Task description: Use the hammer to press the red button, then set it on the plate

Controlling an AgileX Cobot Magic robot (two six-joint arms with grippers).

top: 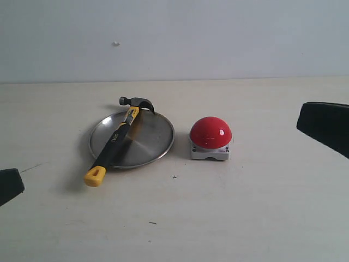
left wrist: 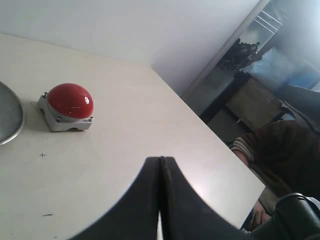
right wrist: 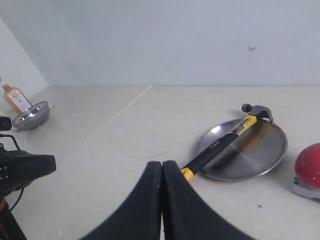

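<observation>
The hammer point(top: 115, 141) lies slantwise across the silver plate point(top: 150, 139), dark head on the far rim, yellow butt overhanging the near rim onto the table. The red button point(top: 210, 132) on its grey base stands just right of the plate. My left gripper point(left wrist: 160, 161) is shut and empty, away from the button point(left wrist: 70, 100) and the plate's edge point(left wrist: 12, 120). My right gripper point(right wrist: 162, 165) is shut and empty too, pulled back from the hammer point(right wrist: 220, 143) and plate point(right wrist: 260, 150). In the exterior view only dark arm parts show at the left edge point(top: 8, 185) and right edge point(top: 327, 124).
The table's far right edge point(left wrist: 215, 130) drops off beside a person seated there point(left wrist: 280, 150). A small metal bowl point(right wrist: 31, 116) and an orange bottle point(right wrist: 14, 98) stand far off to the left. A white wall backs the table.
</observation>
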